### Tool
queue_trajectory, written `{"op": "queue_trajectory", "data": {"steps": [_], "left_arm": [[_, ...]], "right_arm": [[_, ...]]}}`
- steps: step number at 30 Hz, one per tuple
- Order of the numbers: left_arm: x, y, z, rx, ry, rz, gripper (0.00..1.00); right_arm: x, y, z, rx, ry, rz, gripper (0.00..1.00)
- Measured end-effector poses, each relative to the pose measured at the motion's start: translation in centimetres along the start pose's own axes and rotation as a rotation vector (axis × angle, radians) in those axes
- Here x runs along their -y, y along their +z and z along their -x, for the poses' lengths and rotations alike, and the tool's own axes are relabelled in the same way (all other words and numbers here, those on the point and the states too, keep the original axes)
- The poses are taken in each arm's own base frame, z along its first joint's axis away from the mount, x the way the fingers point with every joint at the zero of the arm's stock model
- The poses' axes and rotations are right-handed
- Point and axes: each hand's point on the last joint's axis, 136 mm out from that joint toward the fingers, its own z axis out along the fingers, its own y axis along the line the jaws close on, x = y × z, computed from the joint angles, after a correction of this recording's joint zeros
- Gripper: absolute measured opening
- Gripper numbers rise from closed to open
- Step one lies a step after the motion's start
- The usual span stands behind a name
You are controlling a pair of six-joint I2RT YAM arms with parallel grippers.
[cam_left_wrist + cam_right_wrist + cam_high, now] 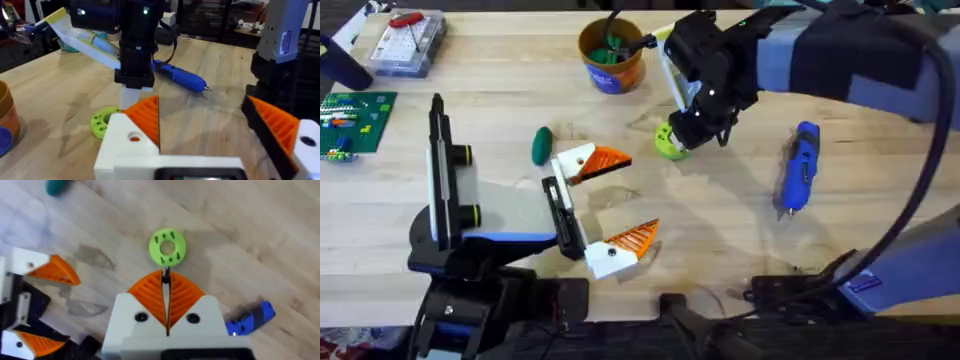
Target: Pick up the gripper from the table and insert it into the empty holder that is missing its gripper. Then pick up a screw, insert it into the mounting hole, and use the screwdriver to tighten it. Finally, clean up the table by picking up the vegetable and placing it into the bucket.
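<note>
Seen from overhead, the right gripper (695, 125) hangs over a lime-green round screw tray (669, 142) near the middle of the wooden table (720, 230), its fingers hidden under the arm's dark body. The right wrist view settles it: the orange ribbed pads (150, 292) are pressed together on a small dark screw (165, 275), its tip just above the tray's rim, and the tray's holes hold more tiny screws. The left gripper (610, 210) hovers above the table with its jaws spread wide and nothing between them, one white-and-orange finger (592, 163) toward the tray, the other nearer the arm bases. The blue screwdriver (798, 168) lies flat, well apart from the tray toward the right arm's side; the left wrist view shows its thin metal tip (207, 90) beyond the right arm. A green vegetable (541, 146) lies just beside the left gripper's farther finger. The orange bucket (611, 55) with its blue band stands at the far edge, something green inside.
</note>
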Motion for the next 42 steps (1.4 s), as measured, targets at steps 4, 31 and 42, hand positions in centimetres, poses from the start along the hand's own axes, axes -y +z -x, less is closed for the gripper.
{"op": "queue_trajectory", "data": {"steps": [4, 31, 42], "left_arm": [[0.0, 0.0, 0.0, 0.0, 0.0, 0.0, 0.995], [0.0, 0.0, 0.0, 0.0, 0.0, 0.0, 0.995], [0.0, 0.0, 0.0, 0.0, 0.0, 0.0, 0.995]], "right_arm": [[0.0, 0.0, -0.2, -0.007, 0.0, -0.001, 0.004], [-2.0, -24.0, 3.1, 0.329, -0.125, 0.053, 0.003], [-10.4, -25.1, 1.9, 0.371, -0.359, 0.17, 0.003]]}}
